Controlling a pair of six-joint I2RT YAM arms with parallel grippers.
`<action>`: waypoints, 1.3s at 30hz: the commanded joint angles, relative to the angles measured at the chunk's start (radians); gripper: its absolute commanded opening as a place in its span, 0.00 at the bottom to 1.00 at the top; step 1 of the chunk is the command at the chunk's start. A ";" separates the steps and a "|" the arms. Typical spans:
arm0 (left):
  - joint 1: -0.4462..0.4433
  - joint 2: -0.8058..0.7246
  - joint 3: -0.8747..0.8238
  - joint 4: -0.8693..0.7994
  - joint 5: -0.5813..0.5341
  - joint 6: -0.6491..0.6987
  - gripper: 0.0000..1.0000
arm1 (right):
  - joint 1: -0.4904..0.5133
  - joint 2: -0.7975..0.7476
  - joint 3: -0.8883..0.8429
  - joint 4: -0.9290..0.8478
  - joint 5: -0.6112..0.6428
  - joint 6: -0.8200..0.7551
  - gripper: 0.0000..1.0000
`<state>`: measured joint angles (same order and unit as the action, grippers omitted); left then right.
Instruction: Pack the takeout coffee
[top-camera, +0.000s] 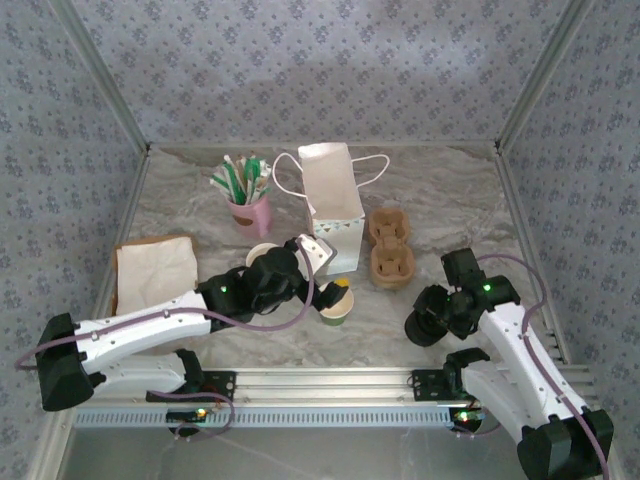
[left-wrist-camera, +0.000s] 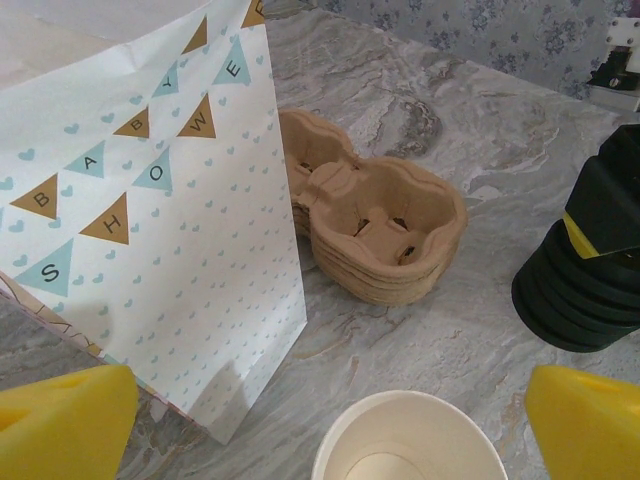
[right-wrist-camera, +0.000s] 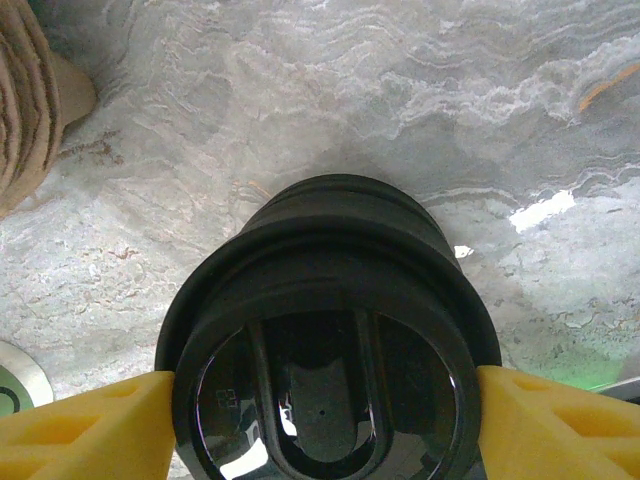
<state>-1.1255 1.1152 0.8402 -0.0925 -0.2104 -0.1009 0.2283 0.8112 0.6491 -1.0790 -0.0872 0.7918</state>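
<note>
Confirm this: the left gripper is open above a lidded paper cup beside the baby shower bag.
Not quite. The paper cup below the open left gripper has no lid: the left wrist view looks straight into its cream inside. The rest holds, as the cup stands beside the baby shower bag.

Left of the gift bag (top-camera: 332, 205) a holder of straws (top-camera: 248, 208), just right of it stacked cup carriers (top-camera: 391, 250), before it an open cup (top-camera: 335, 303), farther front-right a stack of lids (top-camera: 430, 318), far front-left a flat paper sheet (top-camera: 155, 272).
</note>
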 joint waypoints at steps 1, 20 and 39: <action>0.004 0.000 0.008 0.027 -0.007 0.014 0.99 | -0.006 -0.001 0.000 -0.017 -0.003 -0.017 0.75; 0.004 0.003 0.009 0.023 -0.006 0.015 0.99 | -0.006 0.011 0.057 -0.066 0.036 -0.018 0.76; 0.004 0.005 0.011 0.023 0.002 0.014 1.00 | -0.003 0.027 0.047 -0.036 0.026 -0.026 0.73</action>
<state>-1.1255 1.1156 0.8402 -0.0925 -0.2100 -0.1005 0.2268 0.8433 0.6781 -1.0985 -0.0677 0.7753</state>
